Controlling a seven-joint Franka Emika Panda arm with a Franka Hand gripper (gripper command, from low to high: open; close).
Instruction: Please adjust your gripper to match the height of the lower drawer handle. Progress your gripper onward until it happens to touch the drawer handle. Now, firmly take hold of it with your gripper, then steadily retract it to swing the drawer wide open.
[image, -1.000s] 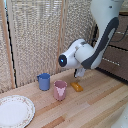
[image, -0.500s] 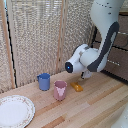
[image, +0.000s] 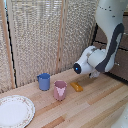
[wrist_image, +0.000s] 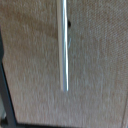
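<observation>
In the wrist view the lower drawer handle (wrist_image: 63, 45) is a thin silver bar, blurred and close, running across the dark brown drawer front (wrist_image: 95, 65). No fingers show in that view. In the exterior view the white arm (image: 107, 30) bends down at the exterior view's right. Its boxy wrist (image: 89, 61) is low, in front of the dark brown cabinet (image: 121, 69). The arm and wrist hide the gripper's fingers and the handle there. I cannot tell whether the gripper touches the handle.
A wooden table (image: 95, 107) holds a blue cup (image: 44, 81), a pink cup (image: 60, 90), an orange object (image: 76, 86) and a white plate (image: 15, 110) at the exterior view's left. A woven screen (image: 45, 35) stands behind them.
The arm and wrist have moved toward the exterior view's right, closer to the brown cabinet. The cups, the orange object and the plate have not moved.
</observation>
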